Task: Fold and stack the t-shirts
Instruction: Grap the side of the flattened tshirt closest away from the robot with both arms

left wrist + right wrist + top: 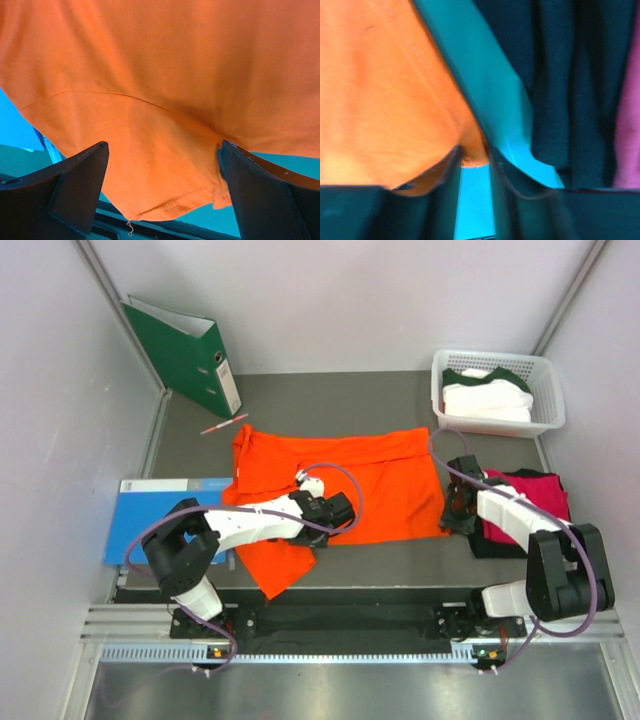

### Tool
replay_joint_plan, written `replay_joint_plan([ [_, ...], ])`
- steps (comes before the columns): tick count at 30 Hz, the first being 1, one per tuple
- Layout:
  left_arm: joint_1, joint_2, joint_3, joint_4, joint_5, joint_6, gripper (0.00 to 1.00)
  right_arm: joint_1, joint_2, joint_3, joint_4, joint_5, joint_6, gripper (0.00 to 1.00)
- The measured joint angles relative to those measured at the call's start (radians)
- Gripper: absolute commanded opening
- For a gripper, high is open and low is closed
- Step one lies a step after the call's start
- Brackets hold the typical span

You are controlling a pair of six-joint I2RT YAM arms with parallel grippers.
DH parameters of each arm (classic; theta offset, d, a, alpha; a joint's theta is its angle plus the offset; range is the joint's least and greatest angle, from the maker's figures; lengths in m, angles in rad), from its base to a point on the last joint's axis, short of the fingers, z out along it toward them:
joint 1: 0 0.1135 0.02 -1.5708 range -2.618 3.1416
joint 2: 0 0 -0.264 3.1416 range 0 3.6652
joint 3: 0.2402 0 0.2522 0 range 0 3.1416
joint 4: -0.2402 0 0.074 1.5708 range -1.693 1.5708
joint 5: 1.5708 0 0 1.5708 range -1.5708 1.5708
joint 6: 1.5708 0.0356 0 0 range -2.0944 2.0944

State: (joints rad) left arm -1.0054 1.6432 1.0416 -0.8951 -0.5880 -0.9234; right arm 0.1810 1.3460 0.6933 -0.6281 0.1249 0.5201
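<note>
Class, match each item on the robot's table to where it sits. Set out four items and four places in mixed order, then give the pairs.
Items
1. orange t-shirt
2. white t-shirt
3. green ring binder
4. blue folder

Places
A. inside the white basket at the far right
B. propped upright at the far left corner
C. spread across the middle of the table
D. lying flat by the left edge

Pairs: 1-C, 2-A, 3-B, 4-D
</note>
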Motion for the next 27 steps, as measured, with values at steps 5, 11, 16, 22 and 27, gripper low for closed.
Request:
replay_joint_plan([
  [5, -0.005, 0.002, -0.025, -0.008, -0.004, -0.013, 0.98, 0.0, 0.025, 0.002, 0.03, -0.023, -0.003, 0.0],
  [11, -0.043, 0.002, -0.058, -0.007, 0.005, -0.019, 0.98, 0.0, 0.029, 0.002, 0.058, -0.047, -0.01, 0.0],
  [16, -0.113, 0.002, -0.058, -0.006, 0.023, -0.036, 0.98, 0.0, 0.032, 0.002, 0.077, -0.066, -0.019, 0.0],
  [22, -0.205, 0.035, -0.047, -0.019, 0.013, -0.095, 0.89, 0.0, 0.039, 0.003, 0.101, -0.087, -0.03, 0.0],
  [27, -0.252, 0.066, -0.037, -0.027, -0.023, -0.163, 0.71, 0.0, 0.047, 0.003, 0.137, -0.107, -0.03, 0.0],
])
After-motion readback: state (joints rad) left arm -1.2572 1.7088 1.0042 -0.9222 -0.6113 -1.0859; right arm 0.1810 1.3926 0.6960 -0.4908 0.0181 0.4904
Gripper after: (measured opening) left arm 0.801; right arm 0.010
